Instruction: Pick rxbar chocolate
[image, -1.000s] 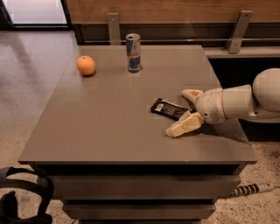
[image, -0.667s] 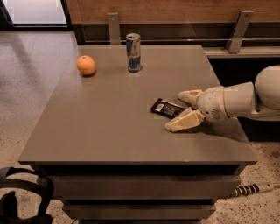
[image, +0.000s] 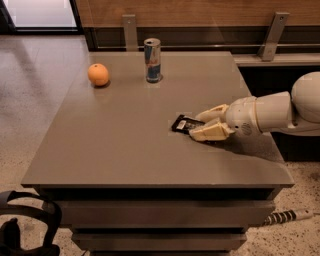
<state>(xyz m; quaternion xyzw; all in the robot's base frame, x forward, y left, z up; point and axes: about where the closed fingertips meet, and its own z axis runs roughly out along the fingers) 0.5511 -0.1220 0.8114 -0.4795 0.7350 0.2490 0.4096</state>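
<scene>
- As we scan from the left, a round orange fruit (image: 98, 74) sits on the grey tabletop (image: 125, 145).
- Near it we see a blue-and-silver drink can (image: 152, 60), upright.
- Right of centre lies the flat, black-wrapped rxbar chocolate (image: 184, 123).
- Our white gripper (image: 195, 126) extends from the right, closed, its cream fingers (image: 212, 113) straddling the bar's right end.

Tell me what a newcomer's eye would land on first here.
First, the white tool, coming in from the right, at the black bar on the right-middle of the table. Next, the orange and the upright can, apart from each other near the far edge.
</scene>
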